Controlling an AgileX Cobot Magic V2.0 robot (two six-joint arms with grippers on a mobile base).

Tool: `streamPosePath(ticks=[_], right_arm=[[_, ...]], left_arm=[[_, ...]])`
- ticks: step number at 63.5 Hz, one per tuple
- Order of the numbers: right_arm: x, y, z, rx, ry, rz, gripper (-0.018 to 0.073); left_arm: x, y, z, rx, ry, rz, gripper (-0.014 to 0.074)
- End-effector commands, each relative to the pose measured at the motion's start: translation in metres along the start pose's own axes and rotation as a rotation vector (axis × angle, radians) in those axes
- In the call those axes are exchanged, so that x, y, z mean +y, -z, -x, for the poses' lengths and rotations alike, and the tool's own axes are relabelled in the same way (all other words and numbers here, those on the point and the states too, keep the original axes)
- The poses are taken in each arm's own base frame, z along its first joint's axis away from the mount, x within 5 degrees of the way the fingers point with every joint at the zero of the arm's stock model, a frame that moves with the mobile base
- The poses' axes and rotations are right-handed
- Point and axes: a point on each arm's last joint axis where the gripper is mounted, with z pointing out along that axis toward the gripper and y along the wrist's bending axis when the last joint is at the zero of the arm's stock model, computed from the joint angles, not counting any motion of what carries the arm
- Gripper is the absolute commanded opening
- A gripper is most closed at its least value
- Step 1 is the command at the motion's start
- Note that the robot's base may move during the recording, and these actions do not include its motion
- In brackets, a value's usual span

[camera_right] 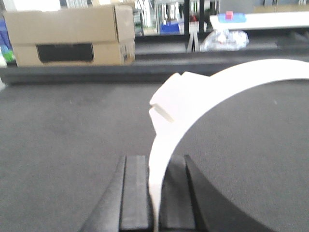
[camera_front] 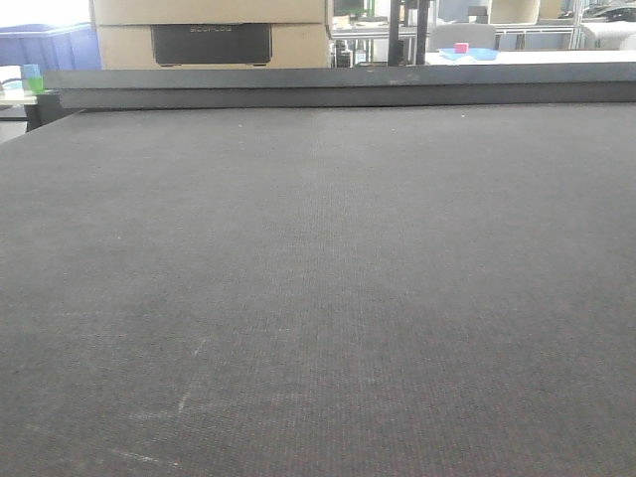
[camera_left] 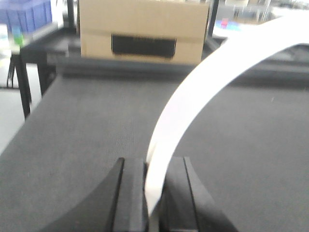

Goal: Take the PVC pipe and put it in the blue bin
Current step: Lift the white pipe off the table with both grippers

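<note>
A dark grey, cloth-textured worktop (camera_front: 318, 298) runs back to a raised ledge, and behind it stands a cardboard box (camera_front: 209, 30) among racks and benches.

The PVC pipe (camera_left: 193, 101) is off the worktop, on the near side of the box. It rises from the left pincer (camera_left: 153, 166) and arcs up and away to the right. That pincer's two dark fingers are closed against the white strip near one end. The right pincer (camera_right: 155, 164) is closed the same way on a white arc with a blunt, notched end (camera_right: 166, 99). Whether both hold one piece cannot be told.

The pipe looks light, stiff with some spring, and smooth enough to slip. Held near an end, its long arc will likely lever in the grip, so a hold nearer the middle would balance better.

A blue crate (camera_left: 29, 14) sits left of the box; whether it is the target bin is unclear.

The box carries a black panel (camera_front: 211, 43) with faint lettering, too dim to read.
</note>
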Motion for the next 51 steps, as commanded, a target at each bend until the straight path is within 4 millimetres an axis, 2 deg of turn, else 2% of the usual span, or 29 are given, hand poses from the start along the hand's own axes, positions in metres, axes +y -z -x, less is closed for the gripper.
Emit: streamPosePath(ticks=[1, 9, 17, 27, 40, 51], right_arm=[[0.001, 0.002, 0.006, -0.069, 0.017, 0.009, -0.0159], [0.001, 0.002, 0.006, -0.079, 0.017, 0.011, -0.0159], [0.001, 0.002, 0.006, -0.080, 0.017, 0.012, -0.0159], [0.001, 0.002, 0.007, -0.083, 0.017, 0.012, -0.0159], [0.001, 0.002, 0.007, -0.083, 0.017, 0.012, -0.0159], [0.001, 0.002, 0.007, -0.083, 0.017, 0.012, -0.0159]], left_arm=[[-0.002, 0.013, 0.005, -0.057, 0.007, -0.013, -0.0111], [-0.004, 0.028, 0.003, -0.052, -0.001, -0.028, -0.0111], [-0.005, 0.035, 0.004, -0.075, -0.015, -0.031, -0.0111], [-0.008, 0.035, 0.005, -0.085, -0.039, -0.075, -0.0111], [-0.006, 0.036, 0.015, -0.196, -0.075, -0.050, -0.0111], [-0.006, 0.037, 0.016, -0.213, -0.074, -0.047, -0.0111]])
